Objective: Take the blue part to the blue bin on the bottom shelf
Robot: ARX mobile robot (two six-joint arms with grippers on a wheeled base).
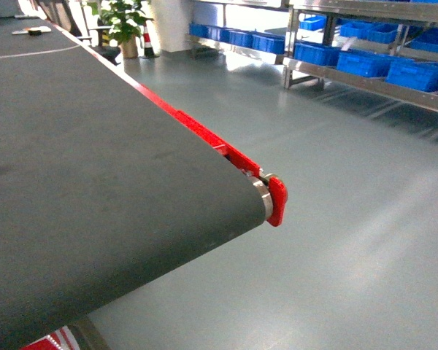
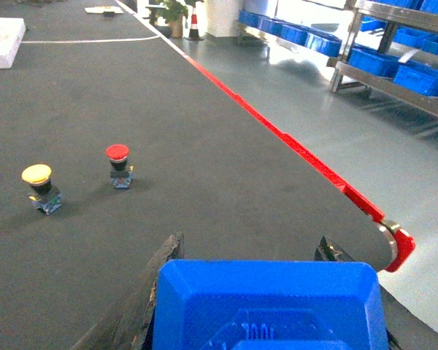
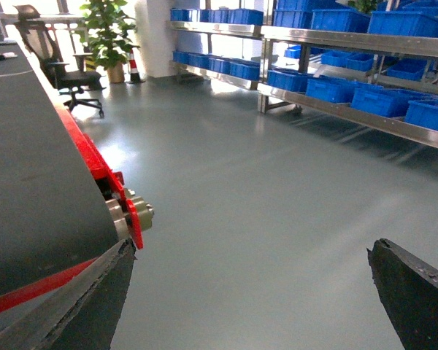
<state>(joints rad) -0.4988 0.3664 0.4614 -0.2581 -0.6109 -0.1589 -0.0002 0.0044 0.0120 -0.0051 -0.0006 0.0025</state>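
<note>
Filling the left end effector [image 2: 248, 251]: glossy blue part [image 2: 270, 306]

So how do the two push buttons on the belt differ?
The yellow button has a wide, flat yellow cap; the red button has a smaller red cap. In the left wrist view the yellow one sits further left and nearer the camera, the red one further up the belt. Both stand upright, cap up, on dark bodies, apart from each other and from the left hand.

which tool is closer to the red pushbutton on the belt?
Left. The left tool, shut on the blue part, hangs over the belt just short of the red pushbutton. The right tool is open past the belt's end, above floor.
</note>
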